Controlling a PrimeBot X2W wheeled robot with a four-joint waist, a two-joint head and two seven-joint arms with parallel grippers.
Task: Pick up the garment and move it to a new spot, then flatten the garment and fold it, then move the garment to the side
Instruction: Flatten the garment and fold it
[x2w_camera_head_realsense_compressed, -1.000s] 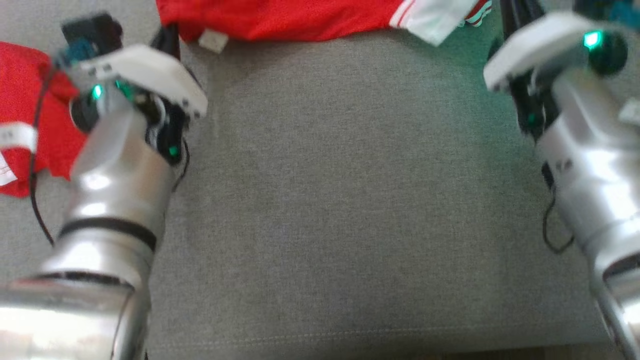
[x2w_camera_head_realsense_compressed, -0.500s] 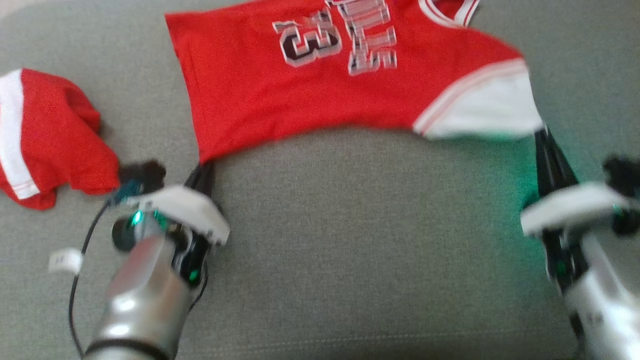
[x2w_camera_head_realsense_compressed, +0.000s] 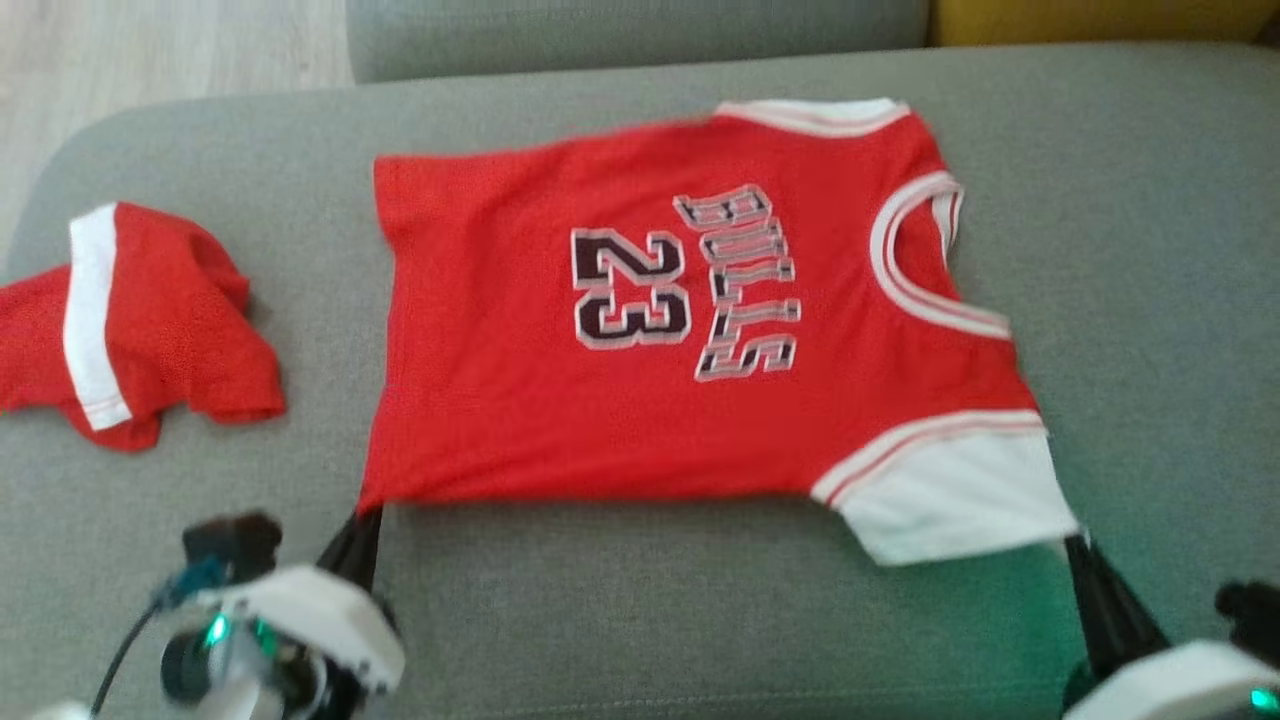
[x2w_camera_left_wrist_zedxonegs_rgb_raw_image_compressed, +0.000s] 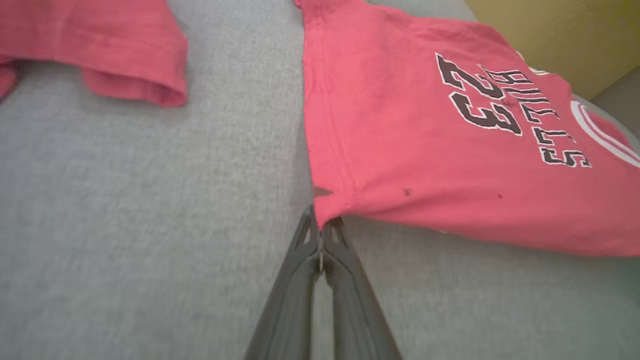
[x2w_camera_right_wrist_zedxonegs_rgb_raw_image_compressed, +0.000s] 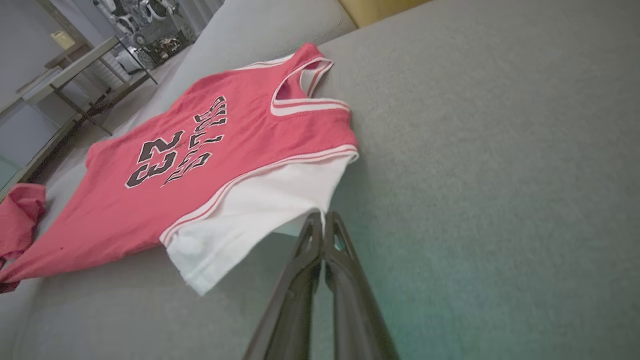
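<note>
In the head view, a red fabric jersey (x2w_camera_head_realsense_compressed: 640, 330) with white sleeves, white trim and the print "BULLS 23" is spread out, front side up, on the wide grey fabric sofa cushion (x2w_camera_head_realsense_compressed: 640, 620). Its collar points to the robot's right and its bottom hem to the left. The left gripper (x2w_camera_head_realsense_compressed: 362, 530) comes from the lower left and its dark fingers meet at the near hem corner of the jersey. The right gripper (x2w_camera_head_realsense_compressed: 1085, 570) comes from the lower right and reaches the near white sleeve (x2w_camera_head_realsense_compressed: 950, 490). A smaller crumpled red garment with a white stripe (x2w_camera_head_realsense_compressed: 140, 320) lies apart, to the left of the jersey. Pale wooden floor (x2w_camera_head_realsense_compressed: 170, 50) shows at the top left.

In the left wrist view, the left gripper (x2w_camera_left_wrist_zedxonegs_rgb_raw_image_compressed: 320, 227) has its two fingers pressed together, and the hem corner of the jersey (x2w_camera_left_wrist_zedxonegs_rgb_raw_image_compressed: 425, 150) is pinched between the tips. The near edge of the jersey hangs a little above the cushion (x2w_camera_left_wrist_zedxonegs_rgb_raw_image_compressed: 125, 225). The crumpled red garment (x2w_camera_left_wrist_zedxonegs_rgb_raw_image_compressed: 100, 45) is at the top left.

In the right wrist view, the right gripper (x2w_camera_right_wrist_zedxonegs_rgb_raw_image_compressed: 322, 220) is also fully closed, with the edge of the white sleeve (x2w_camera_right_wrist_zedxonegs_rgb_raw_image_compressed: 260, 210) caught at its tips. Only the far part of the jersey (x2w_camera_right_wrist_zedxonegs_rgb_raw_image_compressed: 210, 150) lies on the cushion (x2w_camera_right_wrist_zedxonegs_rgb_raw_image_compressed: 500, 175). In the background stands a pale table with dark legs (x2w_camera_right_wrist_zedxonegs_rgb_raw_image_compressed: 75, 65).
</note>
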